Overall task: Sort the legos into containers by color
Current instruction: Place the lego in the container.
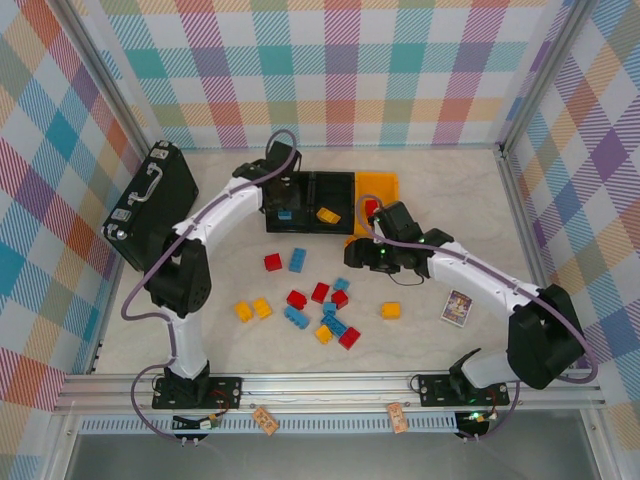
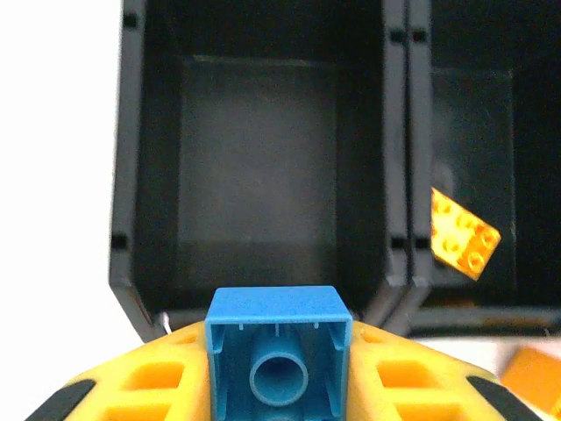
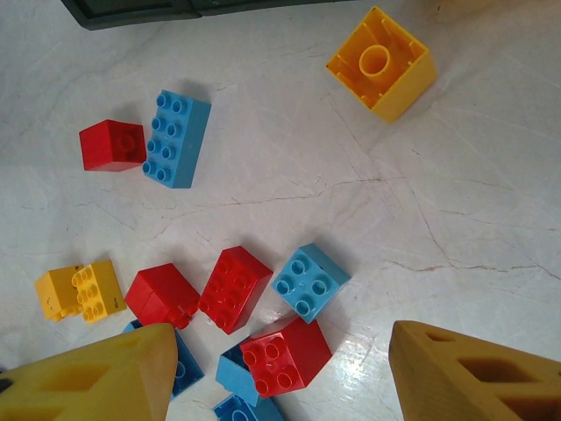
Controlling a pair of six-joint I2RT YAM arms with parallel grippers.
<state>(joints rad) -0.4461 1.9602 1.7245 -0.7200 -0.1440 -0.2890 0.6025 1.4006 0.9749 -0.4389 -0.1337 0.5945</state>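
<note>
Pastel plaid walls [image 1: 340,70], pale marbled tabletop [image 1: 450,190], aluminium frame rail [image 1: 330,392], bright even light

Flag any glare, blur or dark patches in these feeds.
Left wrist: white tabletop blown out, black plastic bin floor dim and soft, held blue studded brick sharp. Right wrist: glossy glints near the red square brick, all crisp. Top external: even light.

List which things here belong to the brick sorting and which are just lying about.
Job: loose bricks in red, blue and yellow; blue brick in the left claw; two black bins; yellow-orange bin.
Lying about: black briefcase; printed card.
</note>
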